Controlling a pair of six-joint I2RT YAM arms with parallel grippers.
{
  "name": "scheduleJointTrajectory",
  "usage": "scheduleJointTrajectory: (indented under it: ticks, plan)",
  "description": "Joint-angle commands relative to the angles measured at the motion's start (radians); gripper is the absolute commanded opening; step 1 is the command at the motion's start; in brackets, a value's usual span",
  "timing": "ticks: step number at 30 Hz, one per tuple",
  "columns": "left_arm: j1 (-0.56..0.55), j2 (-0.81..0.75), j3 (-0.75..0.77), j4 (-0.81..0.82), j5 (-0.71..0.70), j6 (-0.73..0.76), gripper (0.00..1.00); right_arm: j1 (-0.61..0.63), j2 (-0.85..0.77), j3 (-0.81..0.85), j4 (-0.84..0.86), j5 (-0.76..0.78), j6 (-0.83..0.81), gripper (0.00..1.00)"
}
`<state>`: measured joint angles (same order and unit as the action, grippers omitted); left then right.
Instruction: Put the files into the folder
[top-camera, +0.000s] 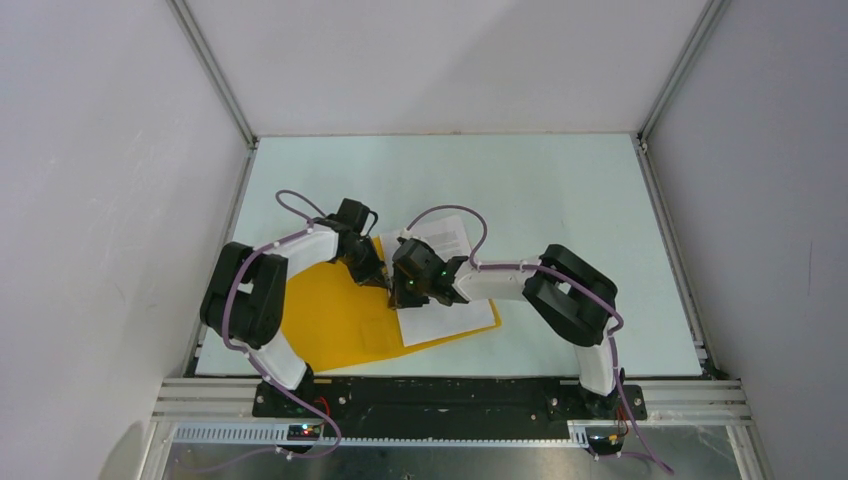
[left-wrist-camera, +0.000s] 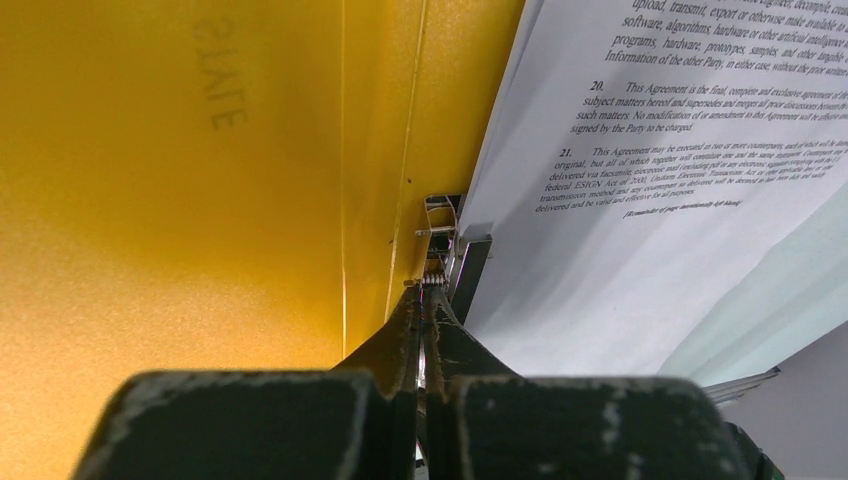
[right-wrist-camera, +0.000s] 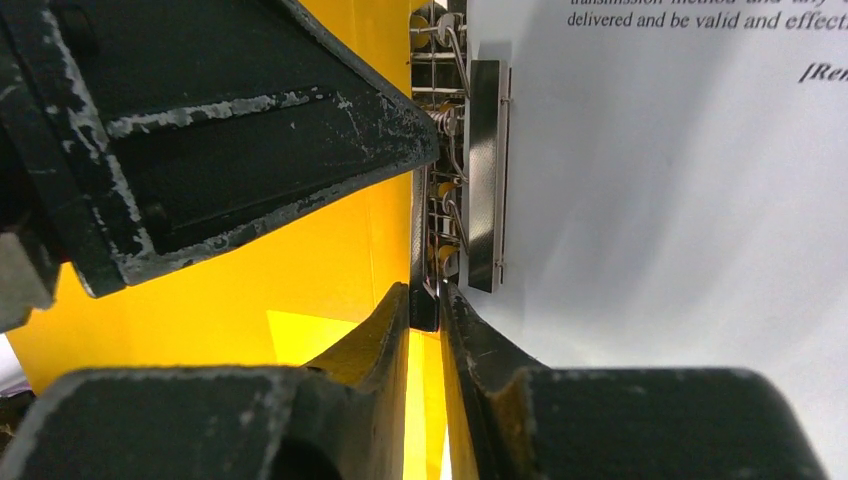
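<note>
Clamping the right gripper (top-camera: 404, 292) jaws on a thin dark edge of the metal clip (right-wrist-camera: 485, 170) at the spine of the open folder (top-camera: 335, 320), reaching in from 3 o'clock in the top view. Holding the left gripper (top-camera: 374, 277), in from 10 o'clock, with jaws pressed together and tips touching the clip's spring end, just beside the other gripper. Resting the files (top-camera: 450, 318) on the folder's 3 o'clock half on the table (top-camera: 560, 200), edged against the clip and poking out past the cover toward 12 o'clock.

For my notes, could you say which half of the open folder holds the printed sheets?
The right half, beside the metal clip; the left half lies bare.
</note>
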<state>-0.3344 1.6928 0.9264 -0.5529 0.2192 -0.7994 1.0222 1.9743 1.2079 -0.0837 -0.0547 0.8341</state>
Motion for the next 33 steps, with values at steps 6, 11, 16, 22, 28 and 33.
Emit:
scheduleJointTrajectory:
  ticks: [6, 11, 16, 22, 28, 33]
  plan:
    - [-0.019, 0.122, -0.085, -0.038, -0.163, 0.014, 0.00, -0.016, -0.012, -0.078, -0.126, 0.000, -0.005, 0.20]
    - [-0.017, 0.123, -0.085, -0.038, -0.168, 0.014, 0.00, -0.037, -0.035, -0.096, -0.095, -0.045, 0.009, 0.20]
    - [-0.017, 0.121, -0.081, -0.042, -0.181, 0.013, 0.00, -0.053, -0.059, -0.105, -0.084, -0.081, 0.020, 0.29]
    - [-0.017, 0.118, -0.079, -0.049, -0.192, 0.011, 0.00, -0.060, -0.078, -0.105, -0.088, -0.087, 0.025, 0.34]
    - [-0.018, 0.116, -0.079, -0.051, -0.197, 0.009, 0.00, -0.064, -0.112, -0.105, -0.079, -0.098, 0.029, 0.36]
    - [-0.018, 0.116, -0.079, -0.050, -0.200, 0.010, 0.00, -0.078, -0.119, -0.105, -0.069, -0.124, 0.045, 0.34]
